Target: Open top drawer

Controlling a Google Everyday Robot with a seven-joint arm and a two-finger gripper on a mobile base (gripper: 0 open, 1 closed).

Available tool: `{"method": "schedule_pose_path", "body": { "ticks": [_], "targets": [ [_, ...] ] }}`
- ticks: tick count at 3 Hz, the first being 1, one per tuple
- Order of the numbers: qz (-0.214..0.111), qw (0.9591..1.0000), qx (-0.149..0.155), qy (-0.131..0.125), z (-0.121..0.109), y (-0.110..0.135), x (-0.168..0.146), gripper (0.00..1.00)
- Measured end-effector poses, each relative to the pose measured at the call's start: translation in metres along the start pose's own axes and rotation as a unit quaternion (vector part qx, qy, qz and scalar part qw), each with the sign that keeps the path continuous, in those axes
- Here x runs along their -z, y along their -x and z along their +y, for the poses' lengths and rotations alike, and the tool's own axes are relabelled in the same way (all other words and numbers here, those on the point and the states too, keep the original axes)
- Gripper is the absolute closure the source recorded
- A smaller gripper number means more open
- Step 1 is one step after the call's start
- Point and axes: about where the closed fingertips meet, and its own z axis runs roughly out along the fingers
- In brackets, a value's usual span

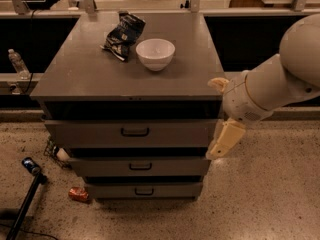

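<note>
The top drawer (100,133) is the widest of three grey drawer fronts in the cabinet, with a small black bar handle (135,132) at its centre. A dark gap runs between it and the cabinet top. My gripper (222,113) hangs at the cabinet's right front corner, level with the top drawer's right end and well right of the handle. One cream finger (226,139) points down beside the drawer front, and the other (218,83) shows at the cabinet top's edge. They stand apart and hold nothing.
A white bowl (155,53) and a dark snack bag (122,35) sit on the cabinet top (75,79). Two narrower drawers (100,167) lie below. On the floor at left are a red can (78,194), a blue can (30,165) and a black pole (24,208). A water bottle (16,63) stands at far left.
</note>
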Motion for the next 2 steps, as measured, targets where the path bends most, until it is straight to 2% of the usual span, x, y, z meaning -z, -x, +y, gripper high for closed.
{"method": "schedule_pose_path", "body": {
  "ticks": [2],
  "targets": [
    [-0.008, 0.9991, -0.039, 0.016, 0.016, -0.016, -0.049, 0.00]
  ]
}}
